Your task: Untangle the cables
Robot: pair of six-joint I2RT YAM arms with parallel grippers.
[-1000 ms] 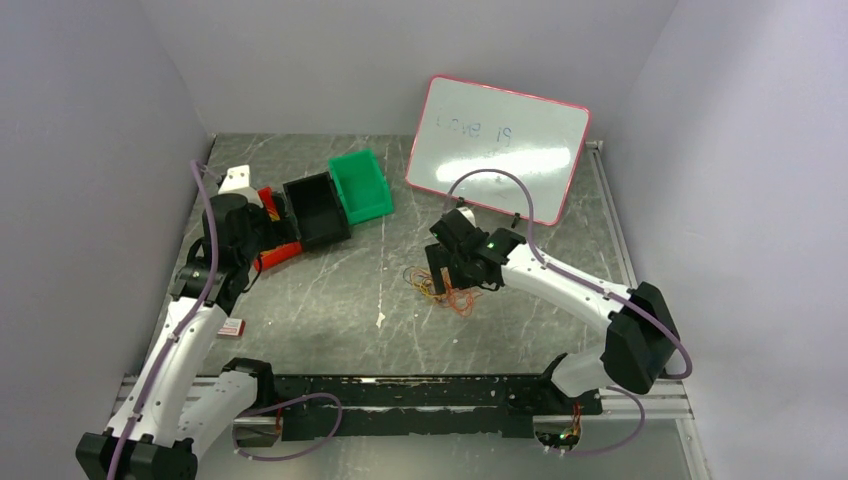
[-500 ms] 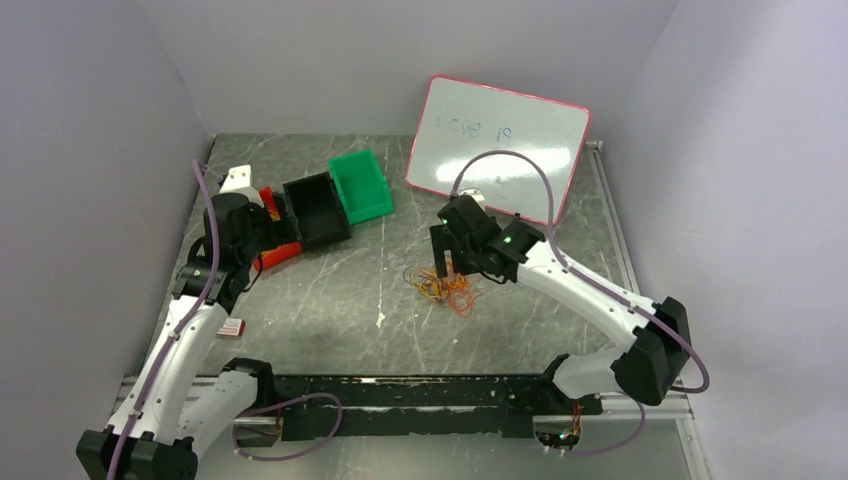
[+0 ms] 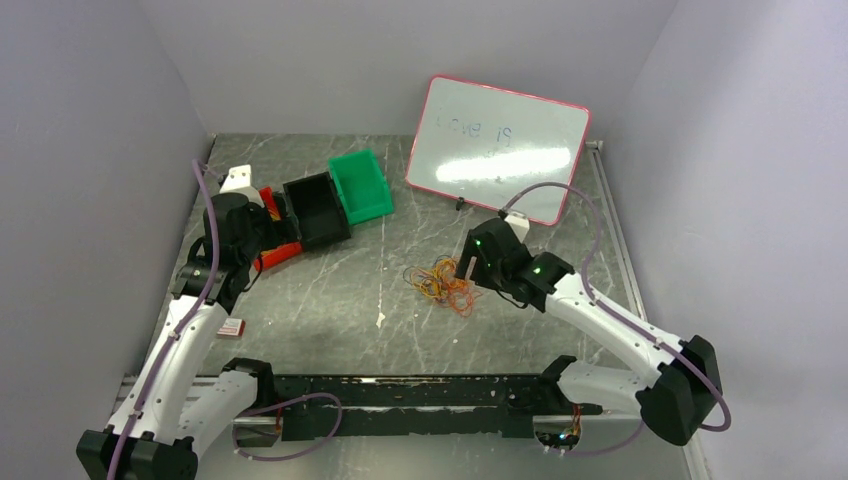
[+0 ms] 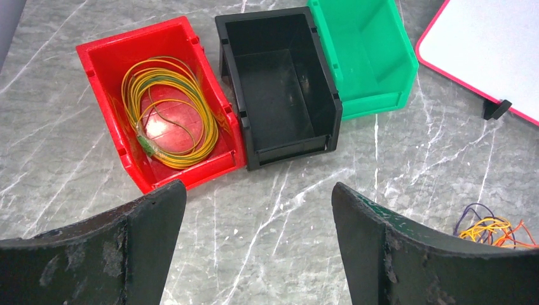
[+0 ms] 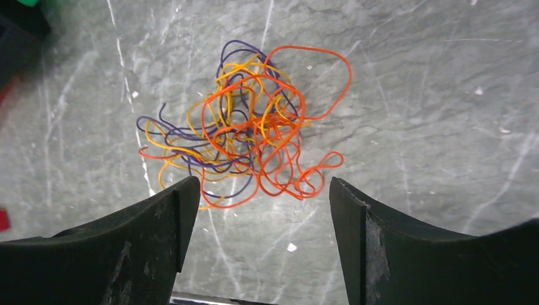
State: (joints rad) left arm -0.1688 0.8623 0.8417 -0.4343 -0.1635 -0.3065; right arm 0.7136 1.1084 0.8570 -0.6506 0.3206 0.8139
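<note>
The cables (image 5: 248, 133) lie in one tangled heap of thin orange, yellow and dark purple loops on the grey marble table, near the middle in the top view (image 3: 445, 283). My right gripper (image 5: 262, 184) hangs above the heap's right edge, open, with nothing between its fingers. In the top view the right gripper (image 3: 463, 268) sits at the heap's right side. My left gripper (image 4: 259, 187) is open and empty above the red and black bins. The heap (image 4: 489, 230) shows at that view's far right edge.
A red bin (image 4: 102, 70) holds a coiled yellow-green wire (image 4: 168, 114). Beside it stand an empty black bin (image 4: 279, 82) and a green bin (image 4: 362, 51). A pink-framed whiteboard (image 3: 500, 148) leans at the back. A small red-and-white object (image 3: 231, 327) lies by the left arm.
My right arm has swung right and back, turning its gripper and raising it a little at the heap's right side, so the whole tangle shows. The left arm has not moved.
</note>
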